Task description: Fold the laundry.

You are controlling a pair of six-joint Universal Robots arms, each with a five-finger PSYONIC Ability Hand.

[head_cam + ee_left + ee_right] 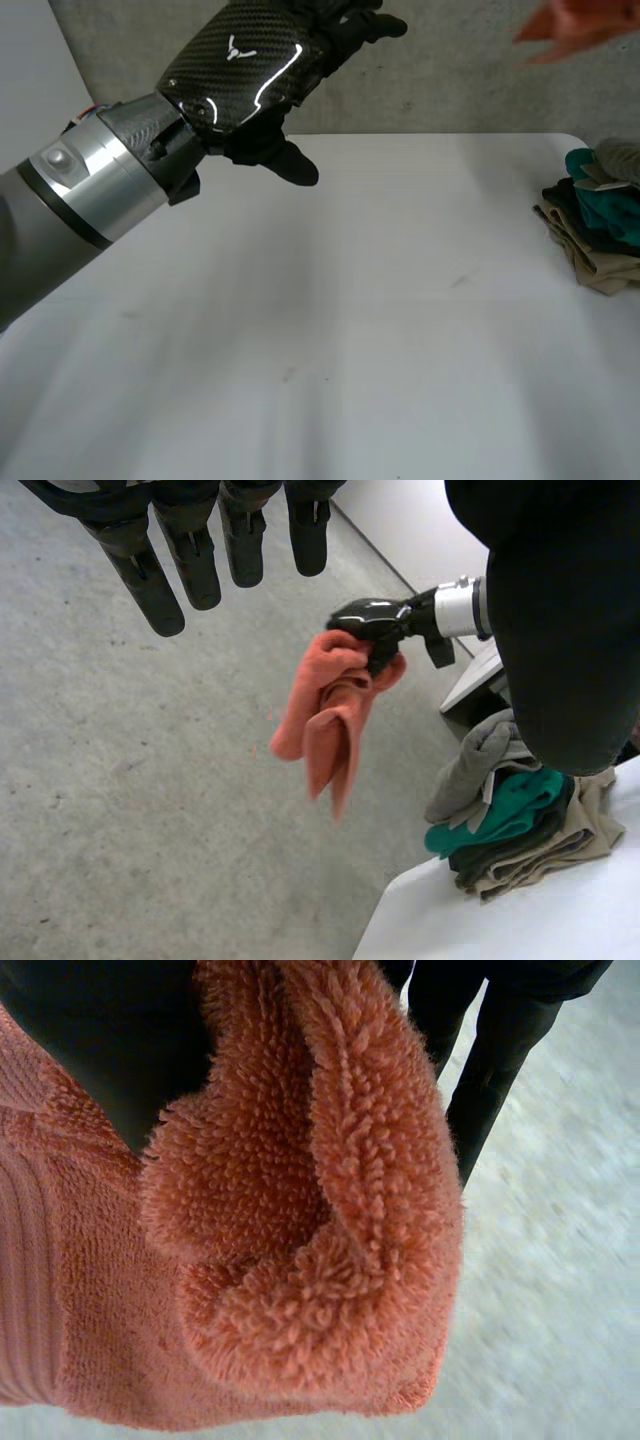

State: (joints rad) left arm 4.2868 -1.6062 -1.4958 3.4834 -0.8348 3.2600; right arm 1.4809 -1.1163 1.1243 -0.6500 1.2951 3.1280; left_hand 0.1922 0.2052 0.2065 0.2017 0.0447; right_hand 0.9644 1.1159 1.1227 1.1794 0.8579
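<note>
orange towel hangs bunched from the right hand, fingers clenched round it, past the table at 1 o'clock; left hand fingers straight, released.

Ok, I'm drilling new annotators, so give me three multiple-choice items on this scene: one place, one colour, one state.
1. Where on the table is the pile of clothes? A its middle B its right edge C its left edge
2. The towel in the right hand is: A orange B blue C white
3. The left hand is: A open B shut on the towel C pressing the table
Answers: B, it lies by that edge; A, its terry is orange; A, fingers straight, holding nothing.
</note>
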